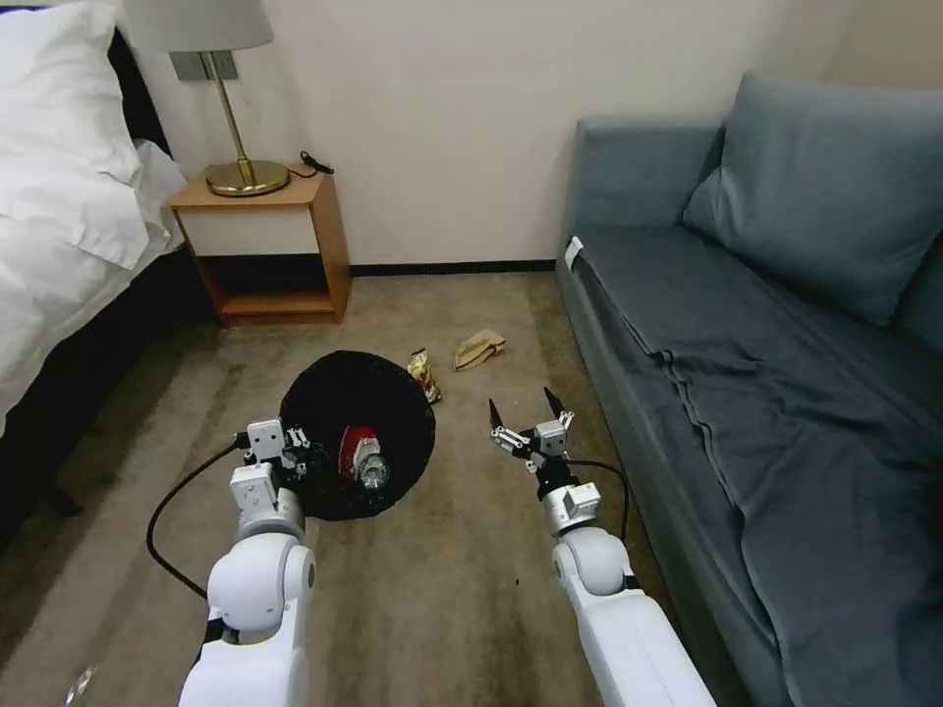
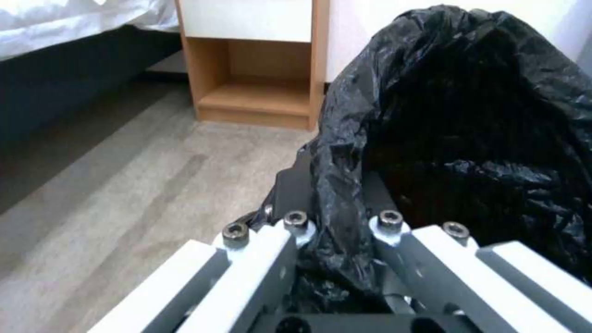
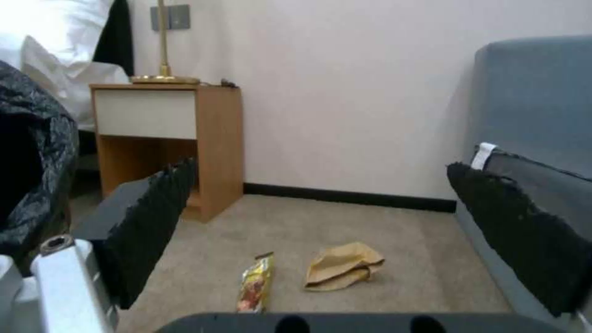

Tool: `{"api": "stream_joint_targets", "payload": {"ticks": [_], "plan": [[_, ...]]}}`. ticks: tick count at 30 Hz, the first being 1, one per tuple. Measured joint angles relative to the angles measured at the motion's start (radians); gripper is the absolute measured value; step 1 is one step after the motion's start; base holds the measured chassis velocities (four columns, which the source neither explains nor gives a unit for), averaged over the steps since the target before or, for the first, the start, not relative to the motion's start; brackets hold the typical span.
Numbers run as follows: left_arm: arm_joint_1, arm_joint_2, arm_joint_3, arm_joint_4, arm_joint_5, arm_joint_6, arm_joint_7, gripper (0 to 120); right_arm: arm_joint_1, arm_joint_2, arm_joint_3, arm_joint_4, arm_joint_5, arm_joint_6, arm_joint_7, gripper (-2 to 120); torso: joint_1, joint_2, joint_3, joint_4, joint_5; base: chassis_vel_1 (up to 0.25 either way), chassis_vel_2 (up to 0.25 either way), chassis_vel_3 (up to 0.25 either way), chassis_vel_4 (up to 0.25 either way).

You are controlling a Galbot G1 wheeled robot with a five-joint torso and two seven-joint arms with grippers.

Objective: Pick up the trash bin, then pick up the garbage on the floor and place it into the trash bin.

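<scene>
Holding the trash bin (image 1: pixel 359 437) by its black-bagged rim, the left gripper (image 1: pixel 287 454) is clamped there while the right gripper (image 1: pixel 526 407) hangs spread wide and empty above the carpet. A red-and-white wrapper (image 1: pixel 354 448) and a bottle (image 1: pixel 372 468) already lie inside the bin. Collection appears half done: the snack wrapper (image 3: pixel 254 282) and crumpled paper (image 3: pixel 342 272) lie ahead, calling for a forward, downward reach.

A beige carpet (image 1: pixel 442 589) runs up to a plain cream wall (image 1: pixel 442 118) at twelve o'clock, with a white-sheeted bed (image 1: pixel 59 216) at ten, a wooden nightstand (image 1: pixel 265 245) bearing a brass lamp (image 1: pixel 236 118) at eleven, and a blue-grey sofa (image 1: pixel 766 344) at three.
</scene>
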Motion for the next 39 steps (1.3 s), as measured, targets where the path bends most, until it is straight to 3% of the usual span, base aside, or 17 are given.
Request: {"api": "stream_joint_targets", "payload": {"ticks": [39], "plan": [[0.036, 0.011, -0.046, -0.031, -0.031, -0.005, -0.002, 4, -0.014, 0.0, -0.004, -0.009, -0.006, 0.009, -0.023, 100, 0.0, 0.0, 0.0, 0.0001, 0.0, -0.14, 0.144, 0.148, -0.141]]}}
